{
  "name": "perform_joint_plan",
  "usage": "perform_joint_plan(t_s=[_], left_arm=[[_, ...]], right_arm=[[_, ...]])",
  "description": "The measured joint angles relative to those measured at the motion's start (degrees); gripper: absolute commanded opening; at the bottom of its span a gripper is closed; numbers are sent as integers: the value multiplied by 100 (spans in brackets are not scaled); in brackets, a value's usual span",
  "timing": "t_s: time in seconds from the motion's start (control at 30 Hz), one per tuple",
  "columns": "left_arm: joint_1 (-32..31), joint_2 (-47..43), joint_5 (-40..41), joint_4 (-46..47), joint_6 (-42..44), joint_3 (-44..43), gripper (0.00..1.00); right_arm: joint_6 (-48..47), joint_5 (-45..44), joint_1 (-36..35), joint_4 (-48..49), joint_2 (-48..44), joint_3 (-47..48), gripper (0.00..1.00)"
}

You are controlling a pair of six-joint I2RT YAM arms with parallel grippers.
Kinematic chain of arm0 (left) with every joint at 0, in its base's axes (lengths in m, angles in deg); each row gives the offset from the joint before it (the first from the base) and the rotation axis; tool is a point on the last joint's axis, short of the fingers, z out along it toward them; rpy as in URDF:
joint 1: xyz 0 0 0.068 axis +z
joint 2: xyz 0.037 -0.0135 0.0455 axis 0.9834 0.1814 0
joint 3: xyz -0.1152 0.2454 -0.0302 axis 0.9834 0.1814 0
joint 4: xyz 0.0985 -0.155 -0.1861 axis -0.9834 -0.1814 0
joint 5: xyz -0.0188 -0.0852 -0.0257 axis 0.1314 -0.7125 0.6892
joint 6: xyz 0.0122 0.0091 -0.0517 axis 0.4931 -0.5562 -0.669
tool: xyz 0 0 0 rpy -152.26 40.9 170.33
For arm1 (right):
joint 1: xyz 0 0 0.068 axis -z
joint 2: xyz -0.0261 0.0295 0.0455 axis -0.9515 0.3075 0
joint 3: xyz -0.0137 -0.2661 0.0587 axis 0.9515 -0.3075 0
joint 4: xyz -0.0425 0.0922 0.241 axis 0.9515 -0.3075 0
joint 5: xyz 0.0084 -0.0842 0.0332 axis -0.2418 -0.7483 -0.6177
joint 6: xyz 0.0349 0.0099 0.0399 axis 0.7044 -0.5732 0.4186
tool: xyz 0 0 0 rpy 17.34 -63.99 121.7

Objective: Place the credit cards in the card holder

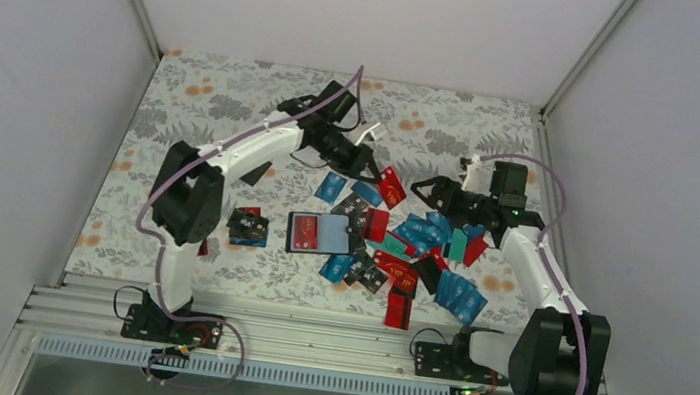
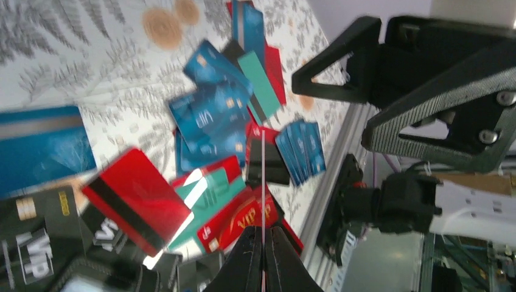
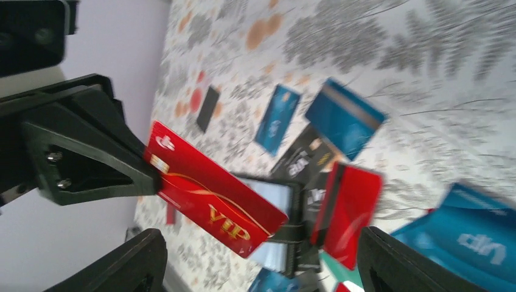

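My left gripper (image 1: 375,171) is shut on a red VIP credit card (image 1: 391,188), held in the air over the middle of the table. The left wrist view shows that card edge-on between the closed fingers (image 2: 263,243). In the right wrist view the same red card (image 3: 213,201) sticks out of the left gripper's black fingers (image 3: 85,152). My right gripper (image 1: 430,193) is open just right of the card; its jaws (image 3: 261,267) stand wide apart with nothing in them. The card holder (image 1: 316,233) lies open on the cloth (image 3: 297,231). Several blue, red, teal and black cards (image 1: 422,235) lie scattered.
A slim black rectangle (image 1: 255,174) and a small stack of cards (image 1: 248,226) lie to the left of the holder. Blue cards (image 1: 461,294) lie near the right arm's base. An aluminium rail (image 1: 310,329) runs along the near edge, and white walls enclose the floral cloth.
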Motion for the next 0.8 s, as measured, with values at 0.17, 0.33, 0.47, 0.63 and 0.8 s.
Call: perform_joint_plan(t_s=[0.17, 0.33, 0.47, 0.63, 0.8], left_arm=[[68, -741, -210, -238, 557, 1047, 2], [83, -1167, -348, -315, 782, 1687, 2], [98, -1366, -433, -219, 870, 1941, 2], [109, -1596, -612, -66, 942, 2243, 2], [142, -1803, -953, 103, 1049, 2396, 2]], right_arm=[[-63, 564, -459, 37, -2, 2, 77], [-149, 896, -1043, 42, 0, 142, 71], [-188, 905, -1344, 39, 0, 195, 61], [-166, 896, -1443, 2, -61, 186, 56], [-173, 925, -1513, -48, -275, 149, 63]])
